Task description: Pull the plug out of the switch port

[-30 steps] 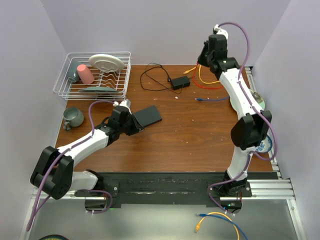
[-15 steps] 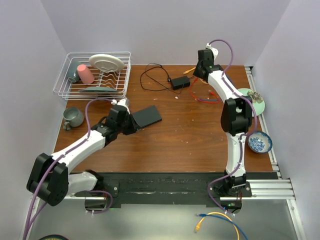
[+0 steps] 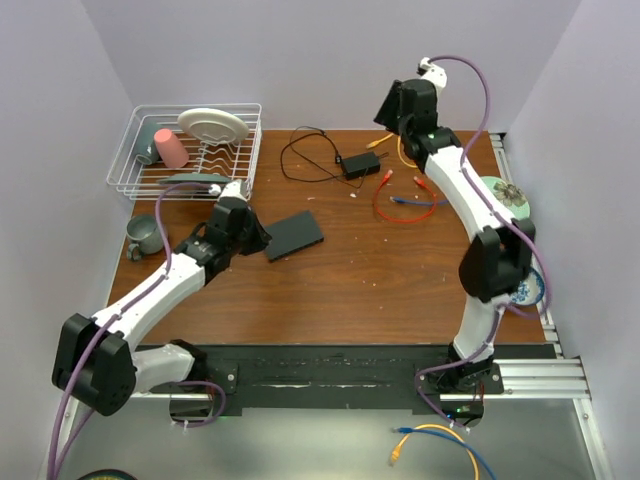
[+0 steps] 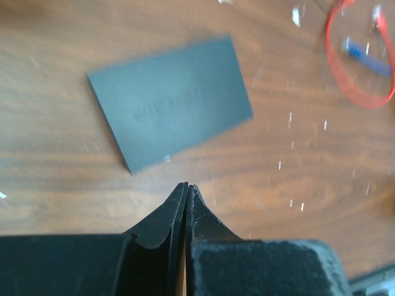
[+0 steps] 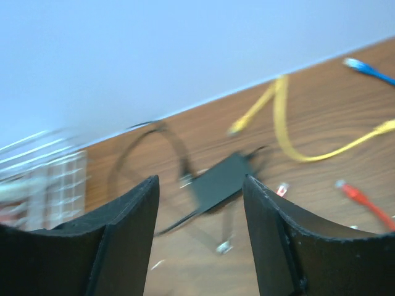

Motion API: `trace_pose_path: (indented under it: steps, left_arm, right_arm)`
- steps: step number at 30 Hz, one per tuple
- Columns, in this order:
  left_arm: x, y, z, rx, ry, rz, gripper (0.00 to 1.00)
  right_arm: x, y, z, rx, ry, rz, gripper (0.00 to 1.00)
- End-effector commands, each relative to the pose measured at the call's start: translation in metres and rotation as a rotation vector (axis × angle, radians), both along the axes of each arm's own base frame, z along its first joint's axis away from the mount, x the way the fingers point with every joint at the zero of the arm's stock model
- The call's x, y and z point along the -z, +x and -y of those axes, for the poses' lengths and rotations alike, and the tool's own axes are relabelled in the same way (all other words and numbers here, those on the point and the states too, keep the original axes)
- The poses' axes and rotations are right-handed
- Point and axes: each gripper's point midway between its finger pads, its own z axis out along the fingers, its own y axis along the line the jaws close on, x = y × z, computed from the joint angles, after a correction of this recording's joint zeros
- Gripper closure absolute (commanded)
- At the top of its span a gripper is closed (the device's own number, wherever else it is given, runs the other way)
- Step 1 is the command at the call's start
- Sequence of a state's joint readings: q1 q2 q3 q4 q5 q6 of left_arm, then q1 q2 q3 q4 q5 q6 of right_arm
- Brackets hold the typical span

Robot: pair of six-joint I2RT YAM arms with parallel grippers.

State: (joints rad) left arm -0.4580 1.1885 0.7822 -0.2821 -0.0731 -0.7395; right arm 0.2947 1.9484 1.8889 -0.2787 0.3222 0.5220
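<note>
— What is seen on the table (image 3: 350, 300)?
— A wire dish rack (image 3: 125, 170) is set at the far left corner, and a plate (image 3: 213, 124) and a pink cup (image 3: 170, 148) are held in it. A flat black box (image 3: 293, 234) is laid left of the middle, broad face up. Its row of sockets cannot be made out from any view.

— How is the box attended?
— The left gripper (image 3: 260, 238) is held low beside the box's near left end. Its fingers are pressed together on nothing, and bare wood is seen between tips and box.

— And the right gripper (image 5: 199, 180)?
— It is raised over the far edge, fingers spread, nothing gripped. A small black adapter (image 5: 222, 179) with a thin cord is seen beneath.

— The cables?
— A red loop (image 3: 377, 207), a yellow cable (image 5: 254, 109) and a blue cable (image 5: 369, 69) are strewn at the far right, well apart from the box.
</note>
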Motion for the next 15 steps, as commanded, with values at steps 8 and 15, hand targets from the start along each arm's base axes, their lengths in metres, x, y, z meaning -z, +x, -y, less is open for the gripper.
trace_pose_path:
  steps: [8, 15]
  left_arm:
    - [0.015, 0.038, -0.038, -0.188, 0.066, -0.077, 0.98]
    - [0.057, 0.024, -0.071, -0.397, 0.071, -0.163, 0.97]
  right_arm:
    - [0.043, -0.132, -0.142, -0.509, 0.102, -0.060, 0.56]
    - [0.121, -0.135, -0.176, -0.610, 0.051, -0.237, 0.69]
